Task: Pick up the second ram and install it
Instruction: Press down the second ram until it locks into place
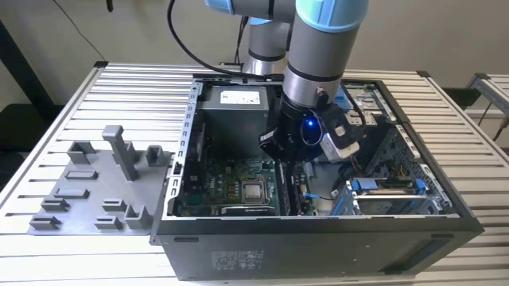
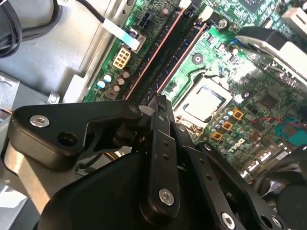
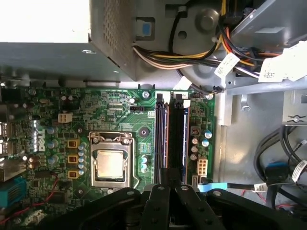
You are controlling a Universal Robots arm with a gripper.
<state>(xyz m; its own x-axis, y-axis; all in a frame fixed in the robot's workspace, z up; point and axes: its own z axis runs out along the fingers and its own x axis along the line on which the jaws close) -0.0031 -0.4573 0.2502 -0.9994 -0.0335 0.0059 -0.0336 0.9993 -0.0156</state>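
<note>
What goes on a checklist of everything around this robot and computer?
Surface: slatted metal table, open computer case on it.
Job's things: second ram, apparently the blue-edged strip standing in a motherboard slot; seating unclear.
Clutter: grey tray with posts beside the case.
Grippers: gripper inside the case, over the memory slots.
Cables: coloured wire bundle beside the motherboard.
Surroundings: plain wall.

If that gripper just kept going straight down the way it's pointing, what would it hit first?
Most likely the memory slots on the motherboard: the gripper hangs right over their middle, beside the processor. Depth is hard to judge.
</note>
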